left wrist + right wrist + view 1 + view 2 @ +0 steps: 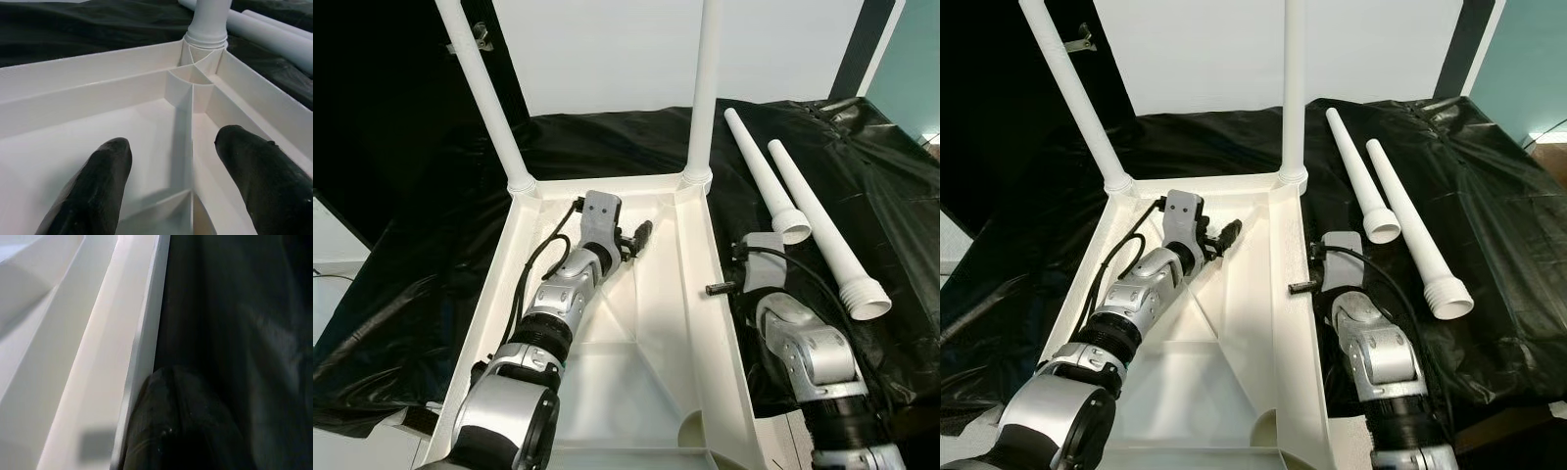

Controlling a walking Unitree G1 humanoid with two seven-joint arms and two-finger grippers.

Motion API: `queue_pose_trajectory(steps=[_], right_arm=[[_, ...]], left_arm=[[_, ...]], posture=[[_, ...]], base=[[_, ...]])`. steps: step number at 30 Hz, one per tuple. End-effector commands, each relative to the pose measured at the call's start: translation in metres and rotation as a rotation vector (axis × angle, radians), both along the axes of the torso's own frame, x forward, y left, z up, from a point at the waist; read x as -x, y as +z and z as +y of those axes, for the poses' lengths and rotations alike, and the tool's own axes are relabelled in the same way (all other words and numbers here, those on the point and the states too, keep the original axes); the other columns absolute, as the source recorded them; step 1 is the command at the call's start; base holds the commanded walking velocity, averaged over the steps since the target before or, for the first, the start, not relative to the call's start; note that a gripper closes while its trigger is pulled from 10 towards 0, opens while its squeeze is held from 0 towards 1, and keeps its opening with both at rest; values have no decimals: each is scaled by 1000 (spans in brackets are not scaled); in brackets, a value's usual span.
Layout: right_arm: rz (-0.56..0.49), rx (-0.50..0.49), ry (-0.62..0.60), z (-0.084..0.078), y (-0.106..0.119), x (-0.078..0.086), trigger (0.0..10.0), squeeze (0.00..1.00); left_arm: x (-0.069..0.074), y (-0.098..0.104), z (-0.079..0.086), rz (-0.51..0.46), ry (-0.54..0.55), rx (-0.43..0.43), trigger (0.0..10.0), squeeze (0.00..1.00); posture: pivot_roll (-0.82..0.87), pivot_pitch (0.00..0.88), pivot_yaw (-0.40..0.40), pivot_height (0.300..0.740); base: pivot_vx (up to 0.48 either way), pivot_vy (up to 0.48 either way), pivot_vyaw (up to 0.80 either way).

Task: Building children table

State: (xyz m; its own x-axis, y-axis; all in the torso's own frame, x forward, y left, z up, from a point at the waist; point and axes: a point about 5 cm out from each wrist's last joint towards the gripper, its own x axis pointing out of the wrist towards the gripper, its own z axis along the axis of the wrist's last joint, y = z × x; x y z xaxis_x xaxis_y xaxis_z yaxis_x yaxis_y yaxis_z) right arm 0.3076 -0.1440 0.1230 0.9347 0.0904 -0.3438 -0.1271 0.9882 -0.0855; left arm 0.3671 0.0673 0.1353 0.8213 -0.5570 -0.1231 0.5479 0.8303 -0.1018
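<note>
Tabletop (695, 323), white, lies upside down on black sheeting (431, 245) with two legs standing in its far corner sockets. Left gripper (171, 181) hovers inside it, fingers spread toward the far right socket. Right gripper (717, 289) sits against its right rim, fingers' state untellable; two loose legs (803, 220) lie beyond

1 tabletop (724, 323), 2 legs fitted (705, 88), 2 loose legs (822, 235), 1 blk sheet (431, 255).

Left arm reaches forward, its left gripper (171, 188) held with black fingers (95, 191) spread apart; right arm is bent low alongside, right gripper (717, 289) pointing inward, its finger spacing unclear.
</note>
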Motion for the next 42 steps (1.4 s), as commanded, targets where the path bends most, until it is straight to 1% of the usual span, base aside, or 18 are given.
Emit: queue_pose_trajectory(steps=[1, 3, 4, 5, 6, 9, 11, 12, 16, 18, 20, 22, 25, 31, 32, 35, 38, 42], right_arm=[[-8, -4, -5, 2, -1, -7, 10000, 0], [-6, -8, -7, 2, -1, -9, 10000, 0], [-8, -10, -9, 1, 1, -10, 10000, 0], [-8, -10, -9, 1, 1, -10, 10000, 0], [-10, -13, -11, 1, 3, -9, 10000, 0], [-1, -21, -22, 3, 0, -4, 10000, 0], [1, -23, -27, 3, -3, -3, 10000, 0], [2, -30, -23, 9, -5, 1, 10000, 0], [2, -35, -22, 11, -5, 2, 10000, 0], [-5, -42, -20, 15, -4, 3, 10000, 0], [-20, -45, -23, 17, -1, 3, 10000, 0], [-27, -46, -28, 16, 1, 2, 10000, 0], [-41, -42, -43, 13, 5, 1, 10000, 0], [-37, -40, -46, 13, 4, 2, 10000, 0], [-28, -50, -31, 18, 1, 4, 10000, 0], [-24, -61, -17, 21, 1, 5, 10000, 0], [-46, -57, 30, 27, 4, 9, 10000, 0], [-55, -54, 38, 27, 6, 11, 10000, 0]], left_arm=[[4, 0, -4, -3, -109, -27, 10000, 0], [4, 1, -5, -3, -118, -32, 10000, 0], [7, -2, -5, 49, -147, -58, 10000, 0], [7, -2, -5, 49, -147, -58, 10000, 0], [11, -9, -5, 140, -191, -102, 10000, 0], [21, -26, -3, 210, -254, -183, 10000, 0], [24, -31, -2, 219, -272, -207, 10000, 0], [27, -37, -5, 239, -282, -224, 10000, 0], [28, -40, -7, 242, -277, -240, 10000, 0], [27, -45, -10, 232, -254, -303, 10000, 0], [28, -50, -16, 253, -238, -353, 10000, 0], [30, -51, -21, 273, -247, -345, 10000, 0], [29, -45, -33, 287, -227, -276, 10000, 0], [25, -35, -48, 232, -200, -215, 10000, 0], [24, -29, -54, 200, -192, -169, 10000, 0], [22, -25, -56, 181, -182, -142, 10000, 0], [18, -12, -55, 128, -176, -39, 10000, 0], [16, -11, -51, 114, -160, -45, 10000, 0]], posture=[[-108, 0, 66, 740], [-108, 0, 66, 740], [-107, 1, 67, 740], [-107, 1, 67, 740], [-105, 2, 69, 740], [-107, 2, 72, 740], [-107, 2, 72, 740], [-114, 2, 77, 740], [-120, 2, 81, 740], [-126, 2, 85, 740], [-128, 3, 87, 740], [-131, 3, 89, 740], [-132, 4, 89, 740], [-127, 5, 87, 740], [-128, 5, 87, 740], [-129, 5, 87, 740], [-129, 5, 87, 740], [-127, 5, 85, 740]], base=[[0, 0, 0], [0, 0, 0], [0, 0, 0], [0, 0, 0], [0, 0, 0], [0, 0, 0], [0, 0, 0], [0, 0, 0], [0, 0, 0], [0, 0, 0], [0, 0, 0], [0, 0, 0], [0, 0, 0], [0, 0, 0], [0, 0, 0], [0, 0, 0], [0, 0, 0], [0, 0, 0]])
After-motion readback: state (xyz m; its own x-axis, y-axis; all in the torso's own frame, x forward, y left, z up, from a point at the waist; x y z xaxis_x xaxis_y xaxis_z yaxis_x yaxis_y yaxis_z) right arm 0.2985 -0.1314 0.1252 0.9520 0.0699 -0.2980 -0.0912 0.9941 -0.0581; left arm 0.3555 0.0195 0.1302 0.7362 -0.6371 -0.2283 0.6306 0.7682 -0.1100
